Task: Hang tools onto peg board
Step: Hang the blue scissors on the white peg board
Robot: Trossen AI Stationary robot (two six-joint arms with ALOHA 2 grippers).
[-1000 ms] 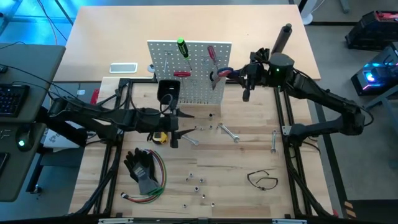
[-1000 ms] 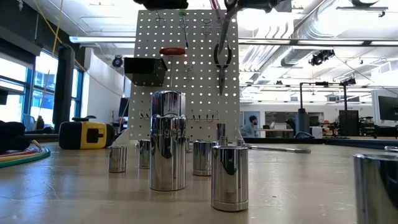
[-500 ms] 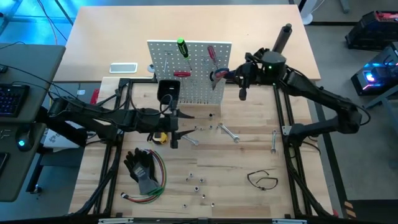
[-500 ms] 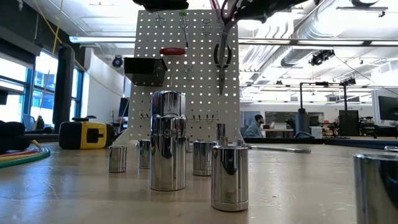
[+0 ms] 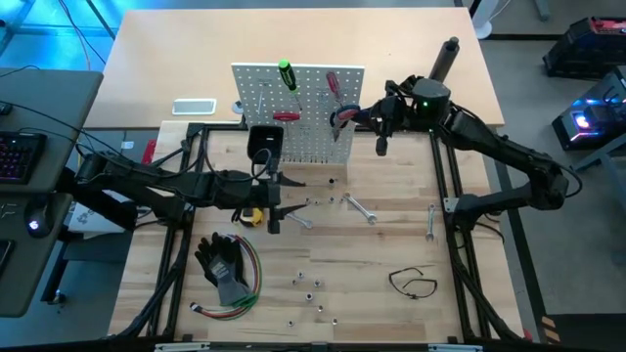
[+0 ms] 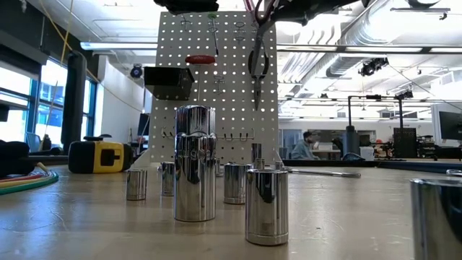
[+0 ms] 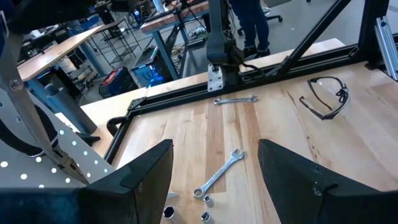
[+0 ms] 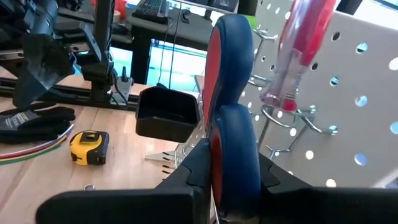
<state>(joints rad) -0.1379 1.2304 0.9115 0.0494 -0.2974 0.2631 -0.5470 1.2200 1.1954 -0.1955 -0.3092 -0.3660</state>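
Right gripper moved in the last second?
Yes. In the high view the right gripper has slid slightly toward the peg board and the table's far edge, holding the pliers at the board.

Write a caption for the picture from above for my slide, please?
Right gripper holds red-handled pliers at the peg board; left gripper waits open over the table.

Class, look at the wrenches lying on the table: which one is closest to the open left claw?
The wrench beside the left claw, just in front of the peg board. The other two, wrench two and wrench three, lie farther toward the right side.
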